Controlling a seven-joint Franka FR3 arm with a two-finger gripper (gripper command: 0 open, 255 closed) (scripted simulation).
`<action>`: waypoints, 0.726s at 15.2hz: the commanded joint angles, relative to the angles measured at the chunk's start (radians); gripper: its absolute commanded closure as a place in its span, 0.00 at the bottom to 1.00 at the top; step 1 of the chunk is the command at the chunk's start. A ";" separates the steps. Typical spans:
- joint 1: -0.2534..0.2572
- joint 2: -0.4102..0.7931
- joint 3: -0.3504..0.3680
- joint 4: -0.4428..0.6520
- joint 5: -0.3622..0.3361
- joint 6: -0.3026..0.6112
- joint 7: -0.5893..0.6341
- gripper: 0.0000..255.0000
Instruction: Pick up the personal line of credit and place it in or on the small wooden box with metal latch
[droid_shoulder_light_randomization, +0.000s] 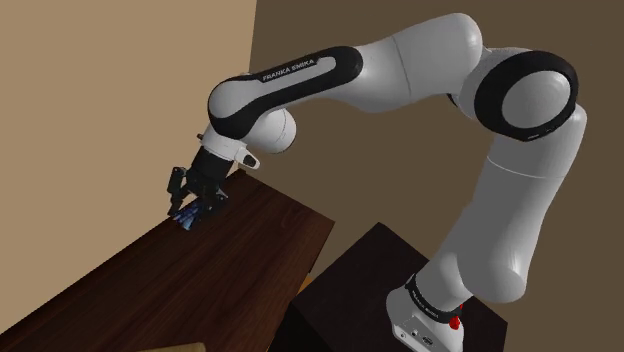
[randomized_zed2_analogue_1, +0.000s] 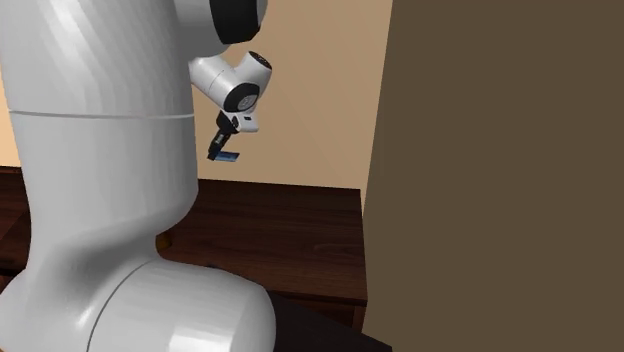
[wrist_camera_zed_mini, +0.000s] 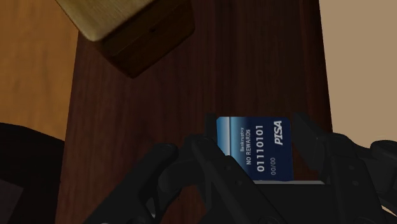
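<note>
The end effector (wrist_camera_zed_mini: 254, 125) is clamped on the blue card (wrist_camera_zed_mini: 256, 153), its fingers pressing the card's two opposite edges. The card looks raised off the dark wooden table (wrist_camera_zed_mini: 159, 127), so the pick-up seems done. The wooden box (wrist_camera_zed_mini: 130, 28) stands on the table well apart from the end effector, out past its fingertips and off to one side. What is left, by my reading, is carrying the card over the box and letting it go there.

Box (wrist_camera_zed_mini: 137, 35) cropped @ edge, card (wrist_camera_zed_mini: 254, 147) partly hidden
</note>
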 joint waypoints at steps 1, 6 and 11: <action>0.025 -0.026 0.020 -0.041 0.018 0.036 0.020 1.00; 0.095 -0.066 0.070 -0.106 0.050 0.120 0.088 1.00; 0.171 -0.084 0.119 -0.142 0.066 0.203 0.173 1.00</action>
